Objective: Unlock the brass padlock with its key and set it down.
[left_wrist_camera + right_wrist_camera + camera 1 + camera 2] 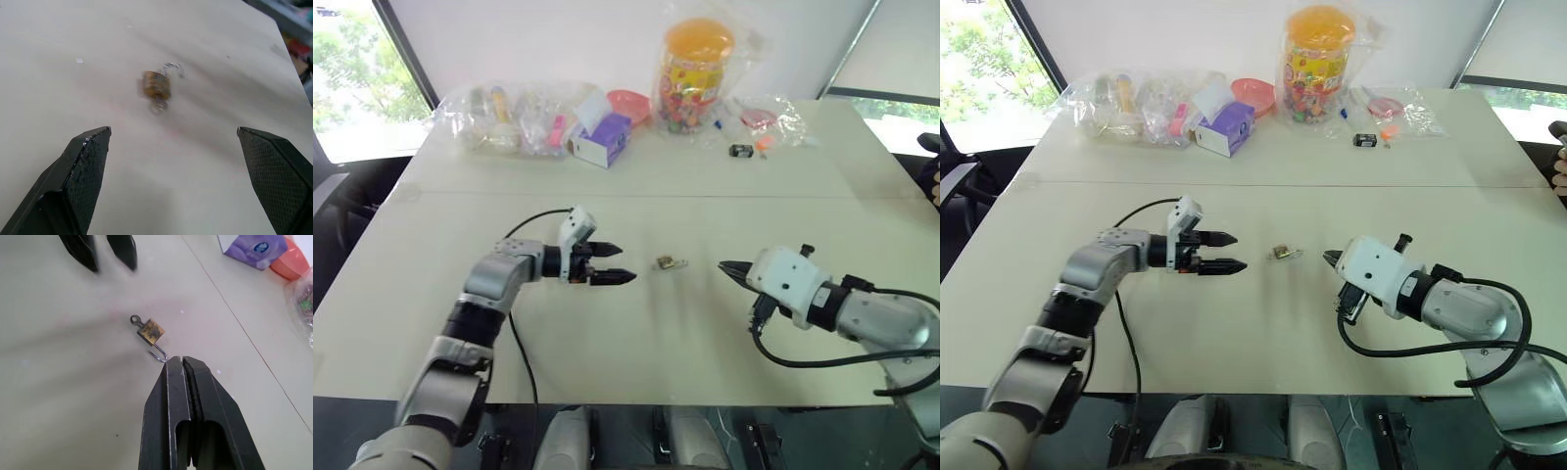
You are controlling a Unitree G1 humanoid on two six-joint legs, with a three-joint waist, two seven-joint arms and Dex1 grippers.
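Note:
The brass padlock (670, 262) lies on the white table (636, 343) between my two grippers, touched by neither. In the right wrist view the padlock (150, 331) has its key (134, 319) stuck in one end, and its silvery shackle (159, 354) hooks out of the other with one leg free. My left gripper (626, 264) hovers just left of it, open, with nothing between its fingers (90, 161). My right gripper (722, 264) is shut and empty, its tip (182, 360) pointing at the shackle from the right, well above the table.
Along the table's far edge stand clear plastic bags (509, 117), a purple tissue box (602, 140), a pink bowl (628, 103), a tall candy jar (693, 73) and a small black-and-white gadget (741, 150). A black cable (524, 352) trails from my left arm.

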